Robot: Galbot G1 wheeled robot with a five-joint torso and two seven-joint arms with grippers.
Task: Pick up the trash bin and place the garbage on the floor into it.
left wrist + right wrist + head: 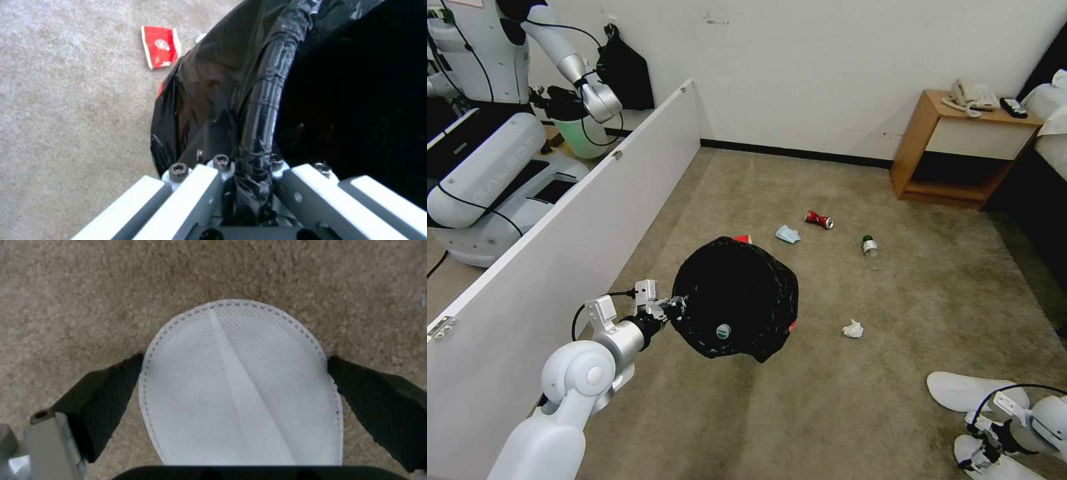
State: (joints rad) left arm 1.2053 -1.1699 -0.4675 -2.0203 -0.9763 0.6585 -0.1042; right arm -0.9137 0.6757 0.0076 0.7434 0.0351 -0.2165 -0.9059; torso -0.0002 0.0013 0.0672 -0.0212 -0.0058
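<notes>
My left gripper (675, 311) is clamped on the bin's (735, 297) rim, on the side nearest the white partition (560, 267), pinching the black bag (231, 86) over the edge. In the left wrist view the bag-wrapped rim (267, 100) runs straight down between my fingers (195, 190). Bin is held up off the carpet (827, 400), mouth toward the head camera, a bottle cap (724, 330) visible inside near the low edge.

My right gripper (984, 448) is low at the right, over the nearer slipper (994, 460). Right wrist view: jaws spread wide, one black pad (106, 396) on each side of the slipper (240, 390), at or just off its edges. Not closed on it. Slipper lies flat on the carpet. Second slipper (970, 390) lies just beyond it.

Litter on the carpet:
- tissue (852, 329) right of the bin
- bottle (870, 245) farther out
- can (819, 219) and mask (787, 233) beyond the bin, near each other
- red carton (161, 46) just beside the bin's far edge, mostly hidden behind it in the head view
</notes>
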